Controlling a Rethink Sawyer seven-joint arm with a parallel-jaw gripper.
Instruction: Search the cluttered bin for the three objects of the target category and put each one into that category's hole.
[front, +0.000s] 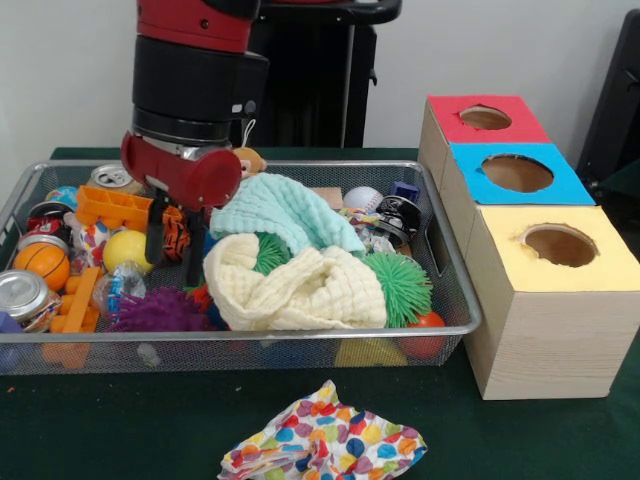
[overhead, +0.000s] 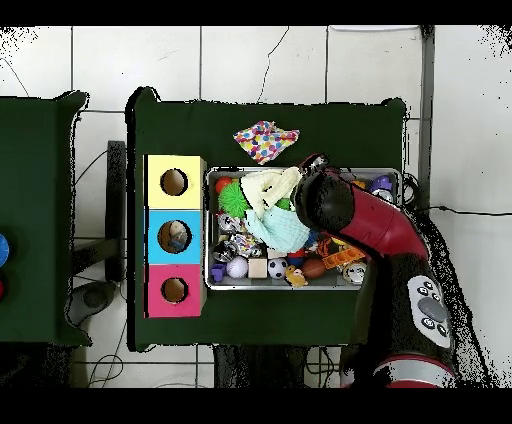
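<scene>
You are in the search step: the black fingers (front: 176, 252) hang spread and empty inside the wire-mesh bin (front: 455, 290), tips down among the toys. Which category is wanted cannot be told. Between the tips sits an orange tiger-striped toy (front: 174, 230); a yellow ball (front: 127, 249) lies just beside one, a pale yellow cloth (front: 300, 290) beside the other. The bench's red (front: 452, 122), blue (front: 470, 170) and yellow (front: 505, 250) holed boxes stand together in a row; next you'd pick a target and close on it.

The wire bin (front: 455, 300) is packed; the cream cloth (front: 300, 288) and mint cloth (front: 285, 212) heap over its middle. The surface (front: 120, 420) in front lies open apart from a spotted cloth (front: 322, 442). The three box holes are unobstructed.
</scene>
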